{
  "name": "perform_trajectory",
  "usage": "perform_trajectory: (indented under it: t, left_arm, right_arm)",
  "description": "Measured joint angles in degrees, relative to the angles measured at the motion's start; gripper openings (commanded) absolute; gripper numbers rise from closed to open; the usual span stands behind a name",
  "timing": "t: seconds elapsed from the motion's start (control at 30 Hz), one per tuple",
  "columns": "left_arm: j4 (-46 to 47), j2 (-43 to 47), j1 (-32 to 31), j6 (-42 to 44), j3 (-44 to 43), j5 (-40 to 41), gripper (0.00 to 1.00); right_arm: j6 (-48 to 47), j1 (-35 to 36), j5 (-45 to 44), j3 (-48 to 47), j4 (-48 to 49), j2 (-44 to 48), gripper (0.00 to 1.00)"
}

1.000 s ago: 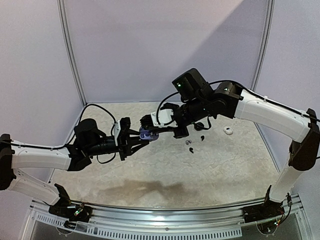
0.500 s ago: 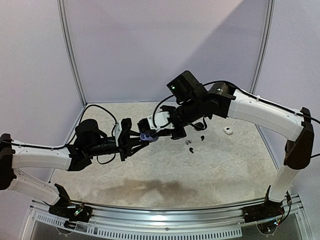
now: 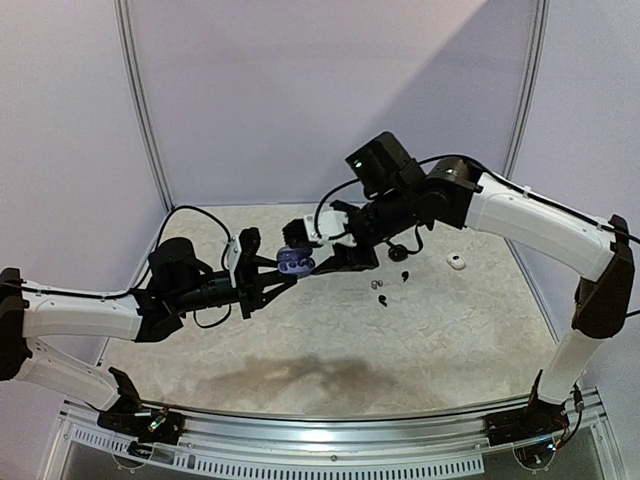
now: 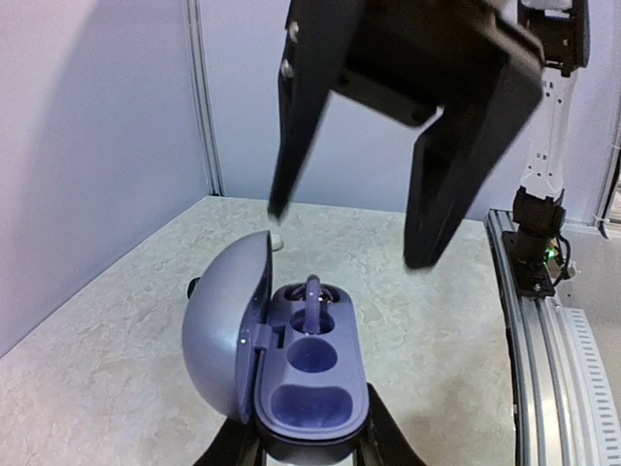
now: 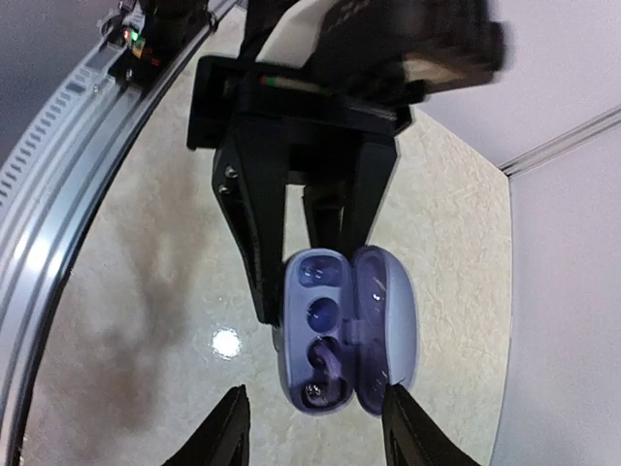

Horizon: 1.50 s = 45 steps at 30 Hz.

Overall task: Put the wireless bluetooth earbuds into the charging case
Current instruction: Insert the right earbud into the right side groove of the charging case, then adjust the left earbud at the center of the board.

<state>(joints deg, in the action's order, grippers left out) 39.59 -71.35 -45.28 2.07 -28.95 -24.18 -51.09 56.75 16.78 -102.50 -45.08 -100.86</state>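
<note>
A marbled beige table point(image 3: 450, 340) is seen from above, enclosed by pale lilac walls, with two white and black arms reaching toward each other over its far middle. The left gripper point(image 3: 287, 270) is clamped on a bluish-purple charging case point(image 4: 310, 403), which is held up in the air above the table, its base pinched between the two black fingers point(image 4: 238, 449). The case is open, with its domed lid point(image 4: 228, 330) swung up to the left in the left wrist view. One earbud point(image 4: 312, 294) of the same bluish colour is seated in the far well, its stem pointing up, while the near well point(image 4: 312, 355) is seen as a bare round hollow. The right gripper point(image 4: 349, 233) is positioned just above the open case, with its two dark fingers point(image 4: 456, 175) spread well apart and nothing held between them; no contact with the case is visible. In the right wrist view the open case is framed between those spread fingers. Further right, two small dark earbuds point(image 3: 377, 285) are scattered close together on the table, and a small white piece point(image 3: 457, 262), too small to identify, is seen lying apart from them near the right wall.
</note>
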Motion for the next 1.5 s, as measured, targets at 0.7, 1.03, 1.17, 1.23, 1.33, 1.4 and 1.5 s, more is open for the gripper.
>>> perform_trajectory:
  t: [0.7,1.03,1.17,1.23,1.33,1.4,1.5]
  left_arm:
    - [-0.9,1.3,0.0,-4.2,0.1,2.0,0.0]
    - [-1.0,1.2,0.0,-4.2,0.1,2.0,0.0]
    - [-1.0,1.1,0.0,-4.2,0.1,2.0,0.0]
    - [-0.9,0.9,0.0,-4.2,0.1,1.9,0.0]
    - [-1.1,0.5,0.0,-4.2,0.1,1.9,0.0]
    - [-1.3,0.4,0.0,-4.2,0.1,1.9,0.0]
    - [-1.3,0.4,0.0,-4.1,0.1,1.9,0.0]
  right_arm:
    - [25.8,-23.8,9.1,-25.3,-10.1,-31.9,0.28]
    - [20.9,-24.5,-0.2,-21.6,-13.4,-40.0,0.21]
    - [20.6,-24.8,-0.7,-20.3,-12.5,-40.0,0.19]
    - [20.8,-25.2,-0.7,-19.5,-11.9,-40.0,0.18]
    - [21.8,-26.3,-0.6,-18.9,-11.1,-40.0,0.17]
    - [22.4,-27.2,-0.6,-18.9,-10.7,-40.0,0.16]
    - [23.0,-28.0,-0.7,-18.4,-10.1,-40.0,0.16]
